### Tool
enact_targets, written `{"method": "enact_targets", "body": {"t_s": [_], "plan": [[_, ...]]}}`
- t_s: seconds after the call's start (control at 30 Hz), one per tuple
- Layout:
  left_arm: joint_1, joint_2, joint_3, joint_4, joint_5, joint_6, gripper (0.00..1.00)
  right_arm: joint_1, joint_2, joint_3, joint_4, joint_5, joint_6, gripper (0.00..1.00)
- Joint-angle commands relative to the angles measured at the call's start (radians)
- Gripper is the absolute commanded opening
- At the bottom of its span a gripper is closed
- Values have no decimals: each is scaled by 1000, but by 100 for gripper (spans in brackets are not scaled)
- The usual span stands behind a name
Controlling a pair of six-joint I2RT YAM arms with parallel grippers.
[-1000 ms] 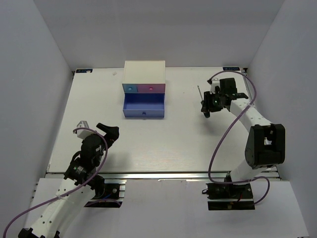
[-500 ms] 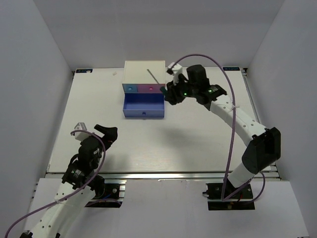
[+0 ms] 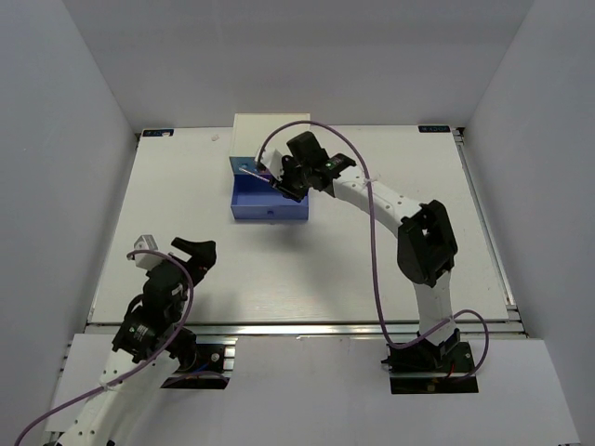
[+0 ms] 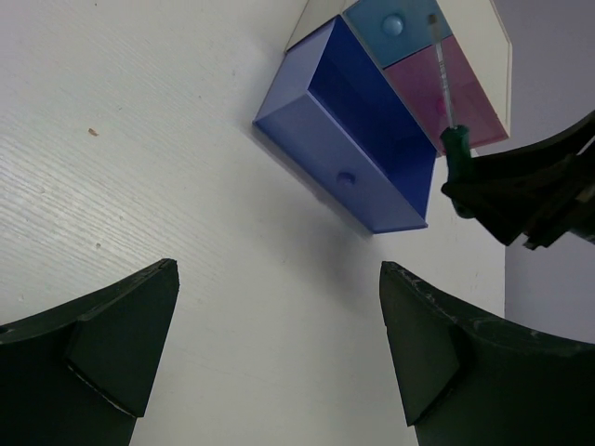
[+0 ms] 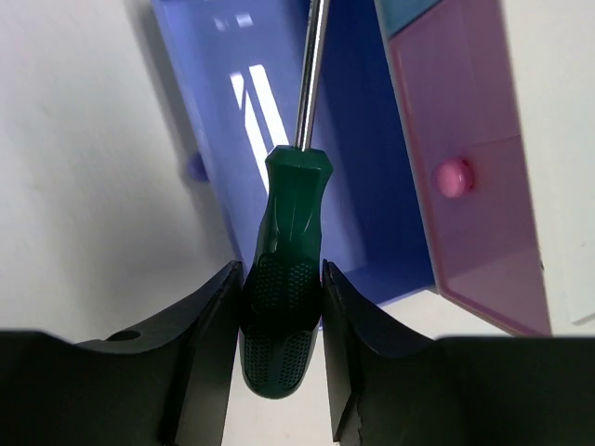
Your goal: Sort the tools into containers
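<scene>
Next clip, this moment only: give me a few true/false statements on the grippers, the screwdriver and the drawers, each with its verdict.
1. The right gripper is shut on the green-handled screwdriver. True.
2. The periwinkle drawer is pushed fully in. False: it is pulled out, with its inside open to view.
3. The screwdriver is held above the open periwinkle drawer. True.
4. The left gripper holds a wrench. False: its fingers stand open with nothing between them.
5. The pink drawer and the light blue drawer are both shut. True.
</scene>
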Motion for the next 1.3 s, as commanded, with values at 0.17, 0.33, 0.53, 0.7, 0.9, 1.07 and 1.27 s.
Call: {"method": "enact_targets", "body": {"t_s": [0.17,0.33,0.53,0.7,0.9,1.07,1.27], "plan": [[-1,-19,11,-7,-31,-6,98,-3,38,66,5,63,-267,1],[-1,33,-7,63,-14,-10,98,0,63,64,-4,82,-267,44],[-1,192,-24,232,35,-82,90,-2,65,64,-3,85,-257,51],[-1,336,-12,388,97,-133,64,-6,60,107,-42,47,-234,50],[-1,565,-23,609,160,-305,16,-111,-49,170,-9,-314,-224,41],[-1,757,13,734,190,-424,17,-115,-15,194,28,-306,-349,56],[-1,984,79,852,201,-467,20,-120,112,323,5,-270,-390,62]]}}
